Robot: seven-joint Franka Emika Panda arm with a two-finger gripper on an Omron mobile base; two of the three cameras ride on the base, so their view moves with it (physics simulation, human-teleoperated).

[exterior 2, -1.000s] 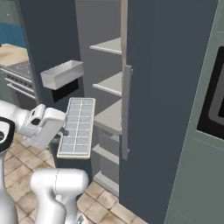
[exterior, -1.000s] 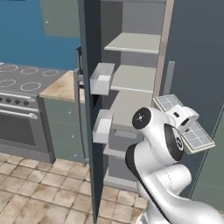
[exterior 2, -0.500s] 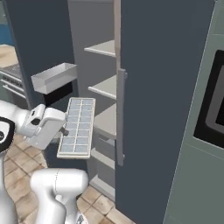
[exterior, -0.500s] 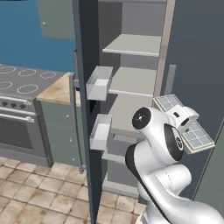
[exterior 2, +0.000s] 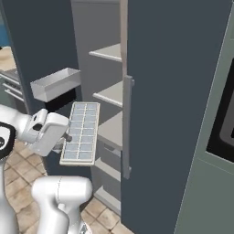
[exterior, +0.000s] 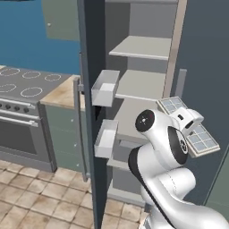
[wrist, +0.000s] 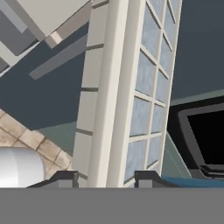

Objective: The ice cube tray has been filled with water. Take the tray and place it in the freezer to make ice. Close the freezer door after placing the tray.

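Dark blue-grey is the colour of the big fridge [exterior 2: 183, 91] we see in front of us. Its freezer [exterior: 143, 80] is the tall, thin part on the left side, and it stands open. Inside we see light grey shelves [exterior: 141, 47], one above the other.

Next is the freezer door [exterior: 91, 67]. It is swung out toward us, so in the left base view we look at its thin edge. Two pale bins [exterior: 105, 87] sit on its inner side, one above the other. In the right base view we see one of these bins to the left of the shelves. The other fridge door [exterior 2: 173, 114] is shut, and it has a long grey bar handle [exterior 2: 127, 128] close to the open part.

To the left we see a stove [exterior: 24, 103] with rings on top, and a tan countertop [exterior: 60, 91] just beside it. The floor [exterior: 40, 192] has tan tiles.

Then comes the ice cube tray [exterior 2: 81, 132]. It is up in the air in front of the open freezer, at about the height of a lower shelf, and it is not inside yet. It is pale with many small square cups.

Last is the tool [wrist: 107, 177]. In the hand view its two dark tips sit on each side of the tray's long edge, so it is closed on the tray.
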